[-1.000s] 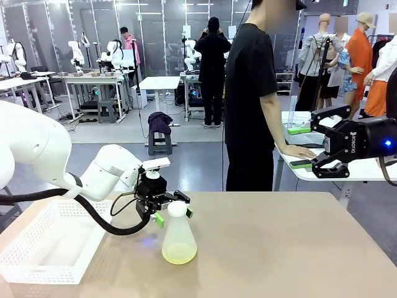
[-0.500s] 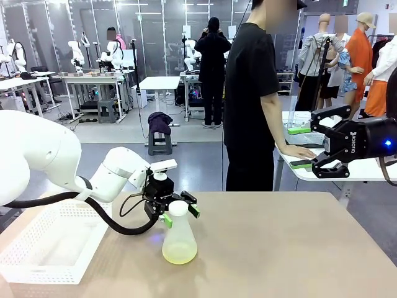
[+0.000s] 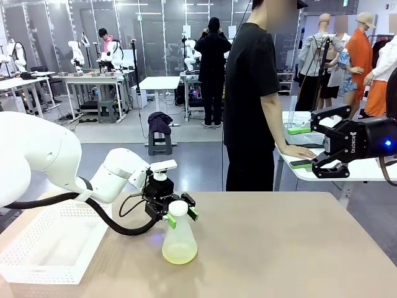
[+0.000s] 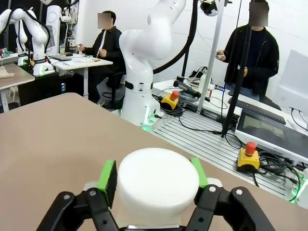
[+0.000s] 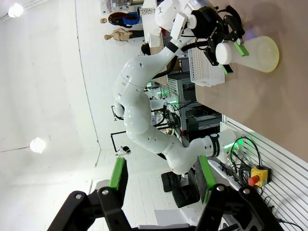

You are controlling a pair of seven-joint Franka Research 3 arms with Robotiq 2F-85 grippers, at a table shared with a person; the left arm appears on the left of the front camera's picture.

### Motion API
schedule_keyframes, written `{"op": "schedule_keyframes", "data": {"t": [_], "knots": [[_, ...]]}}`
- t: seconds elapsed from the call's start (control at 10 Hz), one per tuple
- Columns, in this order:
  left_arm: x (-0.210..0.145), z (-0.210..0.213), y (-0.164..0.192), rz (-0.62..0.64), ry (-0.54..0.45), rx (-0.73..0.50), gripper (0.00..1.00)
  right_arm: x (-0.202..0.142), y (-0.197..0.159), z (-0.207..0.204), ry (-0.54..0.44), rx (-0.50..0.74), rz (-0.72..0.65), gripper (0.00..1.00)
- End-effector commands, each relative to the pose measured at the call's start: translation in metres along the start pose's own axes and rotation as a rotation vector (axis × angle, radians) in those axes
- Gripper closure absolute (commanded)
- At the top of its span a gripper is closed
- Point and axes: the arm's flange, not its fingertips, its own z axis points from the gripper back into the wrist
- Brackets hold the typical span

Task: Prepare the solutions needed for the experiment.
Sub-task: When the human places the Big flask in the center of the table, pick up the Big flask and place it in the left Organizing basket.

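The frosted conical flask (image 3: 180, 239) stands on the table with a little pale yellow-green solution (image 3: 180, 253) in its bottom. My left gripper (image 3: 180, 213) has come in level from the left and is closing on the flask's white top (image 4: 158, 185). Both green pads (image 4: 107, 175) stand at its sides in the left wrist view. My right gripper (image 3: 304, 147) hangs open high at the right, well away from the flask, with nothing between its fingers (image 5: 118, 173). The right wrist view also looks across at the flask (image 5: 262, 53) and the left gripper (image 5: 230, 52).
A white perforated basket (image 3: 37, 248) sits at the table's left edge. A person in black (image 3: 251, 105) stands behind the far edge, one hand on a side table. The tan tabletop (image 3: 285, 248) stretches bare to the right of the flask.
My left gripper has slid slightly right onto the flask's top, and its jaws are closing in from wide open. The right arm has not moved.
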Motion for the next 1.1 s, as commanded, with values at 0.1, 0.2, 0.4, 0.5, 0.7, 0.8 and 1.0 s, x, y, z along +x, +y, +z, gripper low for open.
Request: {"op": "schedule_keyframes", "data": {"t": [0.1, 0.2, 0.4, 0.5, 0.7, 0.8, 1.0], "knots": [[0.005, 0.007, 0.001, 0.014, -0.039, -0.014, 0.76, -0.001, 0.002, 0.000, 0.001, 0.006, 0.008, 0.28], [0.007, 0.008, 0.000, 0.014, -0.039, -0.012, 0.62, -0.001, 0.002, 0.000, 0.001, 0.006, 0.008, 0.28], [0.007, 0.009, 0.000, 0.020, -0.043, -0.003, 0.82, -0.001, 0.002, 0.000, 0.001, 0.006, 0.008, 0.28], [0.008, 0.009, 0.001, 0.023, -0.042, -0.008, 1.00, -0.001, 0.002, 0.000, 0.001, 0.006, 0.008, 0.28], [0.010, 0.010, 0.003, 0.023, -0.038, -0.008, 1.00, -0.001, 0.002, 0.000, 0.001, 0.006, 0.008, 0.28], [0.013, 0.012, 0.003, 0.013, -0.034, -0.003, 0.98, -0.001, 0.002, 0.000, 0.001, 0.006, 0.008, 0.28], [0.039, 0.025, 0.000, -0.038, -0.048, 0.050, 0.96, -0.001, 0.002, 0.000, 0.001, 0.006, 0.008, 0.28]]}}
